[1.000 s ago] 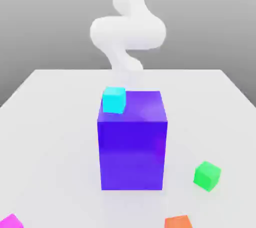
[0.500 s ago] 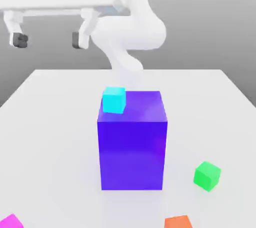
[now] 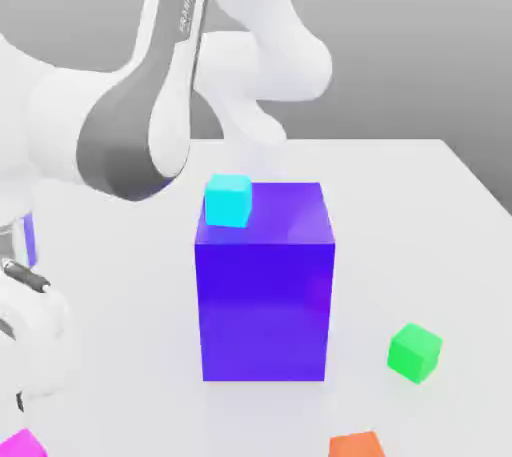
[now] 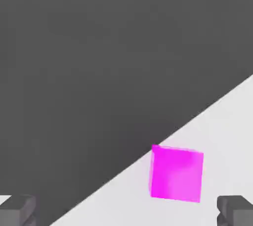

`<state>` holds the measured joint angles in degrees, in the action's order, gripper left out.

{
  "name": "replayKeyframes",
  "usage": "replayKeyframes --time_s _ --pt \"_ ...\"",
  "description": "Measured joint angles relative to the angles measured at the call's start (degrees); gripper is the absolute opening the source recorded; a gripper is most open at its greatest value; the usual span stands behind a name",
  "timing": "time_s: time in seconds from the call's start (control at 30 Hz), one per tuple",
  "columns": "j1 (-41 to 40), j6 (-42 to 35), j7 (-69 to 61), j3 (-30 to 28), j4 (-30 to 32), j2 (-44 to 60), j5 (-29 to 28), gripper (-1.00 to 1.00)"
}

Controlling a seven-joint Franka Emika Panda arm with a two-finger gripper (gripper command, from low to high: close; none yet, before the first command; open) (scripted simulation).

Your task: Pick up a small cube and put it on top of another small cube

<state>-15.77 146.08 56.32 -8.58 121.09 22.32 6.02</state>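
Small cube (image 4: 177, 174): uniform magenta-pink, its narrow side face paler than the broad one. Another small cube (image 3: 414, 353): plain bright green, with a darker green side. Third cube (image 3: 228, 201): plain cyan, lighter on its upper face. Fourth cube (image 3: 357, 446): plain orange. Large block (image 3: 265, 295): saturated blue-violet, the top more purple, a faint purplish tinge along part of the front. Counter (image 3: 150, 345): plain near-white. Background (image 3: 400, 45): unpatterned grey in the exterior view. Arm (image 3: 95, 125): white, with a dark grey section and small lettering. Fingers (image 4: 236, 210): dark grey at the tips. Dark area (image 4: 89, 71) in the hand view: plain charcoal grey.
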Motion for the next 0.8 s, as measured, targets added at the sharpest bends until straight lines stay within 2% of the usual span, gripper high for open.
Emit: replayKeyframes --time_s 0.17,0.2,0.43,0.6,0.8 --pt "-2.41 5.23 -0.66 1.13 -2.13 10.42 2.36 0.00" --pt "-2.72 6.58 -0.90 1.49 -2.56 12.24 2.72 -1.00" --pt "-2.77 6.83 -1.00 1.54 -2.63 12.58 2.89 -1.00" --pt "-1.28 2.02 -0.16 0.87 -0.65 4.31 1.88 -1.00" --pt "7.80 3.98 3.50 6.69 8.28 -5.43 0.25 -1.00"
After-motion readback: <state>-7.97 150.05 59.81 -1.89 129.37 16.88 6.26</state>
